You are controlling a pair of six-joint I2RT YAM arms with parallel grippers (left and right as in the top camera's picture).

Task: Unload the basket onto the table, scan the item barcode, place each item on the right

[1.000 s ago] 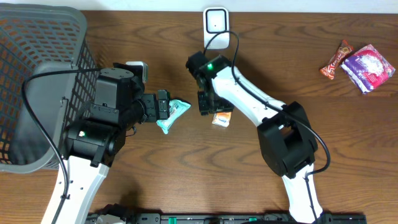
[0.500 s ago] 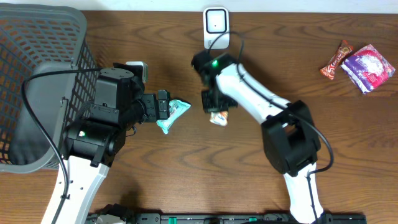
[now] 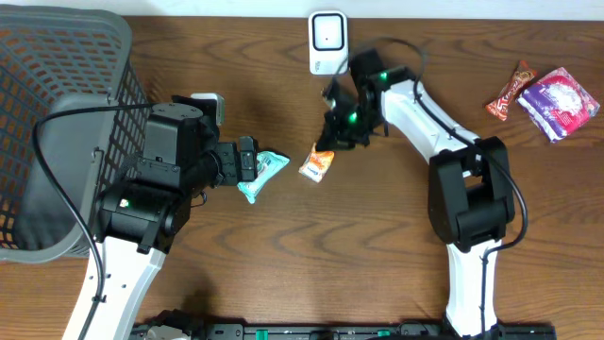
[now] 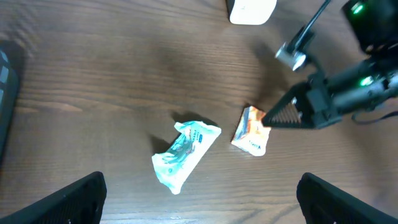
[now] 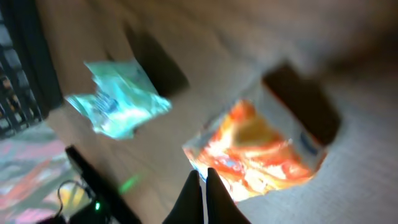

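Standing well left of the white barcode scanner (image 3: 327, 38), a grey mesh plastic basket (image 3: 57, 76) is seen, its inside partly hidden by the left arm. An orange crinkled snack packet (image 3: 317, 164) lies on the table just under the closed jaws of the right gripper (image 3: 330, 153), below the scanner. The left gripper (image 3: 247, 159) is spread wide and holds nothing, with a teal wrapper (image 3: 266, 174) lying at its fingertips.

right wrist view: motion-blurred | orange packet (image 5: 255, 149): print unreadable | basket (image 3: 66, 57): cut by left edge
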